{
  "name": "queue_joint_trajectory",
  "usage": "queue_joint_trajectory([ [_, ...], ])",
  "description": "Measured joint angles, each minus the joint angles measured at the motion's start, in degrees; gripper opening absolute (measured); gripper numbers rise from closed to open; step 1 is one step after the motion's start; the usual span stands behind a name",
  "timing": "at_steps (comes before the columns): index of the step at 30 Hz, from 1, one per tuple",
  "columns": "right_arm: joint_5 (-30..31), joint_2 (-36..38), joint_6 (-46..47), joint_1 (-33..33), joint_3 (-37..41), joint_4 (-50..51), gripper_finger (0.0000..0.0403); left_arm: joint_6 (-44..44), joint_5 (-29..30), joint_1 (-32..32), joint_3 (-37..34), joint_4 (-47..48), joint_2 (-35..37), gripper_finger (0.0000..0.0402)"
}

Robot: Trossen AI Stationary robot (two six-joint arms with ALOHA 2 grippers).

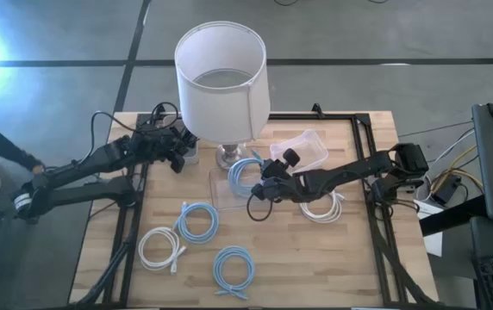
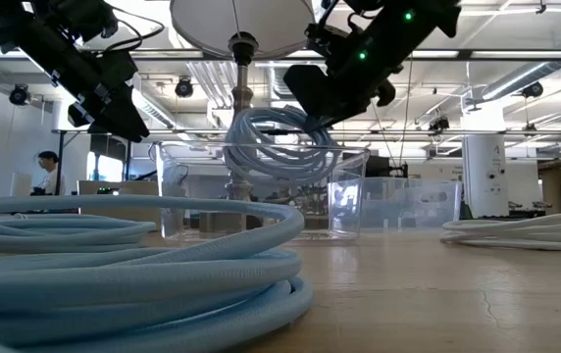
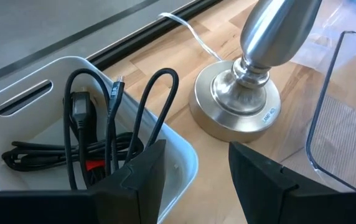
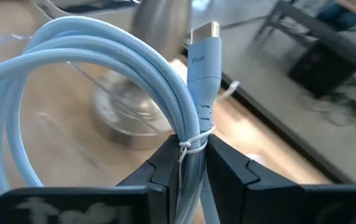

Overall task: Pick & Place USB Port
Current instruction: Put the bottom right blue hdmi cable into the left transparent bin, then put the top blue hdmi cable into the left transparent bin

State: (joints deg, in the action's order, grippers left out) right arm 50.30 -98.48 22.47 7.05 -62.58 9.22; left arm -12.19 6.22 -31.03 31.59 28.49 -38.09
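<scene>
A light-blue coiled USB cable [image 1: 242, 176] [image 2: 280, 142] is held over a clear tray [image 1: 216, 191] beside the lamp base [image 1: 227, 157]. My right gripper [image 1: 268, 178] [image 4: 190, 152] is shut on it. Its plug [image 4: 203, 34] stands up past the fingers. My left gripper [image 1: 177, 155] [image 3: 196, 162] waits open over the rim of a white bin [image 3: 184, 155] with black cables [image 3: 84, 137], next to the lamp base [image 3: 237, 106]. It touches nothing. My right gripper pinches the light-blue cable's bundled strands [image 4: 190, 140] between its two fingers, right at the thin white tie just below the plug. The fingers lie across the bundle. The coil [image 2: 280, 147] hangs beside and below the gripper, lifted clear of the table, above the clear tray.
More coils lie on the wooden table: blue [image 1: 197, 221], white [image 1: 160, 248], blue [image 1: 234, 267], and white [image 1: 322, 207] under the right arm. A tall lamp with a white shade [image 1: 222, 82] stands at the far middle. A second clear tray [image 1: 305, 148] sits beside it.
</scene>
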Motion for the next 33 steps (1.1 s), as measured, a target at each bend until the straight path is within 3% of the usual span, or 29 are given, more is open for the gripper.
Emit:
queue_joint_trajectory([
  [11, -3.8, 0.0, 0.1, -0.6, 4.5, -5.1, 0.0096, 0.0, 0.0, 0.0, 0.0, 0.0, 0.0, 0.0177],
  [25, -7.3, 0.0, -0.5, -1.0, 1.7, -5.2, 0.0149, 0.0, -0.2, 0.0, 0.0, 0.0, 0.0, 0.0177],
  [33, -14.5, 0.0, -4.7, 0.2, -3.8, -5.3, 0.016, 1.3, -8.8, 1.3, 0.0, 0.0, 0.0, 0.0177],
])
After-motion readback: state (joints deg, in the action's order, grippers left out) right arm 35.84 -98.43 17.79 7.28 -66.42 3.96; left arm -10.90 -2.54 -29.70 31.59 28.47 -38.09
